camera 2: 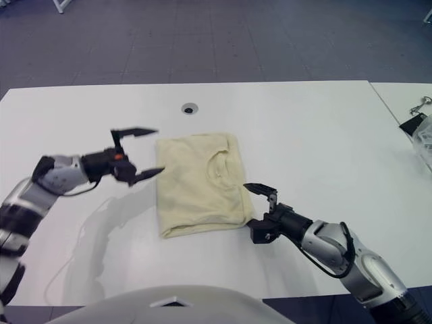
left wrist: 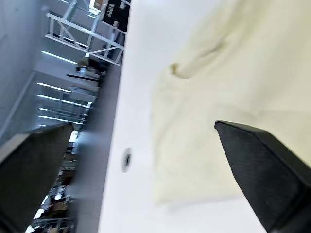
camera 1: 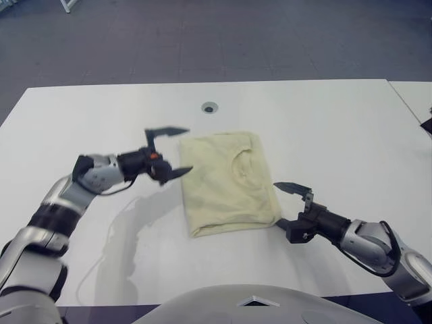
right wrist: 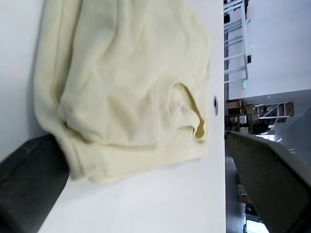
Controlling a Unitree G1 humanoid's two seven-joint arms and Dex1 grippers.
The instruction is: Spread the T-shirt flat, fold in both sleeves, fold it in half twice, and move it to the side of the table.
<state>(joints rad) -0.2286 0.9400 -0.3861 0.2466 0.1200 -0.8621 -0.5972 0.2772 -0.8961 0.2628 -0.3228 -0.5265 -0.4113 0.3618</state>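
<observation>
Though folded, soft rumpled cream T-shirt (camera 1: 226, 182)

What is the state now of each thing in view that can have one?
T-shirt: folded into a compact rectangle, lying flat on the table, collar on top.
left gripper: open, holding nothing, at the T-shirt's left edge.
right gripper: open, holding nothing, at the T-shirt's near right corner.

You have the shirt (camera 1: 226, 182) mid-desk (camera 1: 337, 128), with the hole (camera 1: 210, 106) behind it toward the far edge. Your left gripper (camera 1: 187, 150) sits just left of its far-left corner, your right gripper (camera 1: 277, 204) at its near-right corner.
</observation>
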